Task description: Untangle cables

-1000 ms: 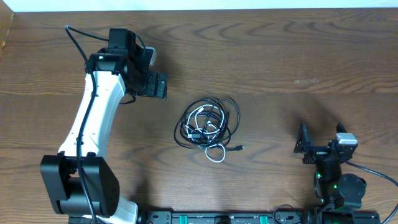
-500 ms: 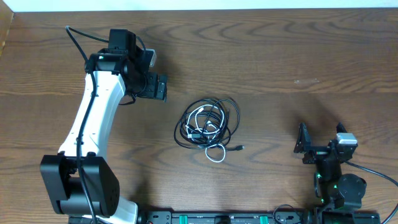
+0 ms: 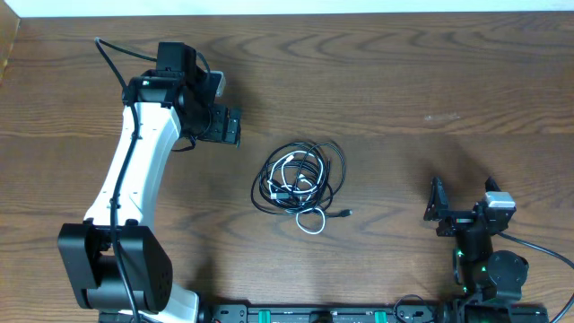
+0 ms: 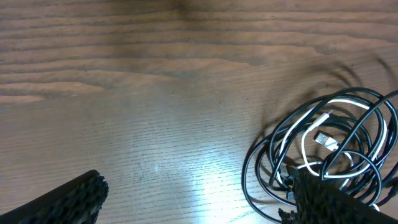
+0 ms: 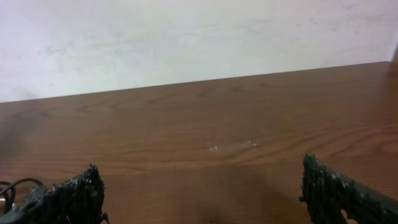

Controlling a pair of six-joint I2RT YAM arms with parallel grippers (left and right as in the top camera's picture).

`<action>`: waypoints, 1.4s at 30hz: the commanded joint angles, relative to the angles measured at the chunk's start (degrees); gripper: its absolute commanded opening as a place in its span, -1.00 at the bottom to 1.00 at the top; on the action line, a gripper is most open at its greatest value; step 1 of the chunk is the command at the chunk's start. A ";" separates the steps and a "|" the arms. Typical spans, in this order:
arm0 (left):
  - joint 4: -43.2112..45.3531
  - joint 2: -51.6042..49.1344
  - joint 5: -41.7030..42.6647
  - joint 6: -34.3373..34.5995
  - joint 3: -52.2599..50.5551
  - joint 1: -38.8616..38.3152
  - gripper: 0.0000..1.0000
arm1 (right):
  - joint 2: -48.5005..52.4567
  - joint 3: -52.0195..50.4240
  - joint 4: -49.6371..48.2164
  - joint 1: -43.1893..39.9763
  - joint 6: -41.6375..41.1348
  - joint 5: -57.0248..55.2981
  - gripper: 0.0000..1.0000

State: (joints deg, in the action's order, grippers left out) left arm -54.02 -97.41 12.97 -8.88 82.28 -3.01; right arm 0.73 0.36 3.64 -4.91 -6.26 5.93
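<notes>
A tangle of cables lies in a loose coil near the middle of a brown wooden table, seen from overhead, with neither robot arm touching it. The black cables form the outer rings of the coil. The white cable winds through the centre and pokes out in a small loop at the coil's 6 o'clock, and a small plug on a black end juts out at about 4 o'clock. The left gripper, at the end of a white arm, hangs at 10 o'clock from the coil and apart from it, its fingers spread wide and grasping nothing. Its wrist camera shows the coil at 4 o'clock of the frame, black rings crossing white strands, partly hidden behind one fingertip. The right gripper sits well apart at 3 o'clock from the coil, near the table's front edge, its fingers likewise released and empty. Its camera looks across the wood to a pale wall, with a sliver of black cable at the frame's 8 o'clock beside one fingertip and a faint pale smear on the tabletop ahead.
</notes>
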 commanded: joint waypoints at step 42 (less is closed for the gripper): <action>-2.10 0.17 -0.04 -0.31 1.60 0.20 0.92 | -0.35 -0.04 0.26 -0.31 0.76 -0.24 0.99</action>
State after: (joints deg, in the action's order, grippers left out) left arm -55.75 -97.41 12.99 -8.88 82.28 -3.01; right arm 0.73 0.36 3.64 -4.91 -6.26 5.93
